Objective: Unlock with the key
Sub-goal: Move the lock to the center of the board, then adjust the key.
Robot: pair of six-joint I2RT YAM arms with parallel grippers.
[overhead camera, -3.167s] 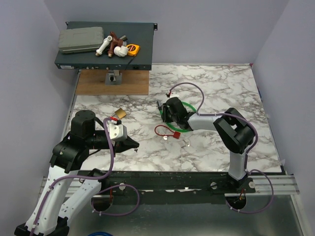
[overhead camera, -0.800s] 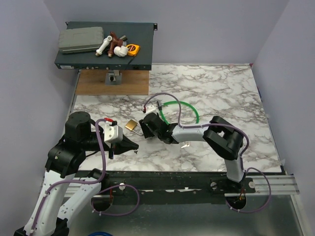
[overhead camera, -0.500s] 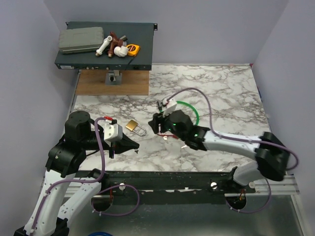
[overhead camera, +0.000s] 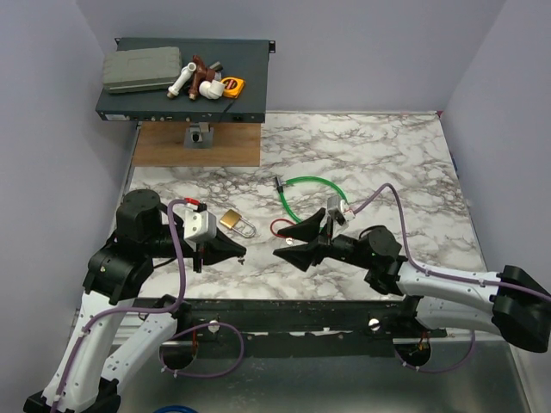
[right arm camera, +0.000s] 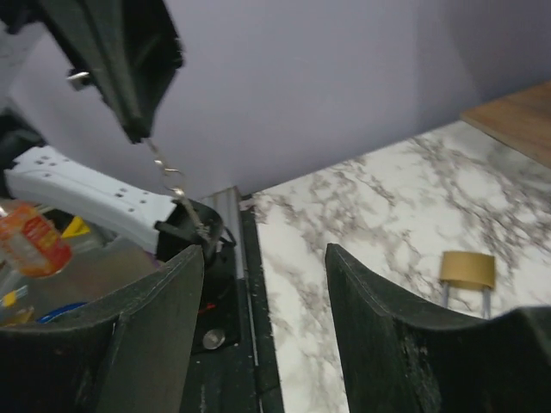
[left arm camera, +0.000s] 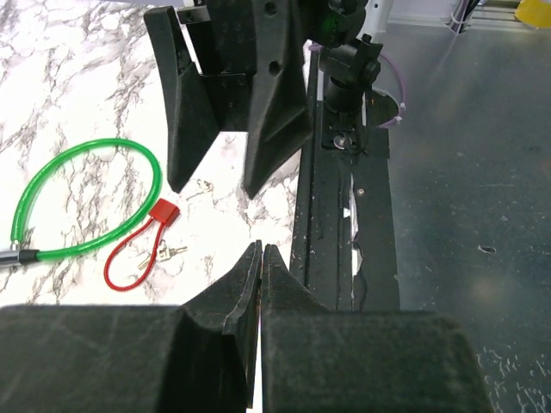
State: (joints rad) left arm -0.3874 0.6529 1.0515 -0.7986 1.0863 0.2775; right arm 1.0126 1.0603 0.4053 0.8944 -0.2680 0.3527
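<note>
Key pinched in left hand; empty right hand, fingers apart, now faces it.

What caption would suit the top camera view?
Left gripper, shut on the key, faces the open right gripper near the brass padlock.

You have bright, even light from overhead: the grey-veined white marble tabletop carries only soft shadows beneath the arms, with no glare. Your left wrist view is crisp on the far table, softer on its own black fingers. Your right wrist view is hazier; the small silvery metal key and square brass padlock look blurred
</note>
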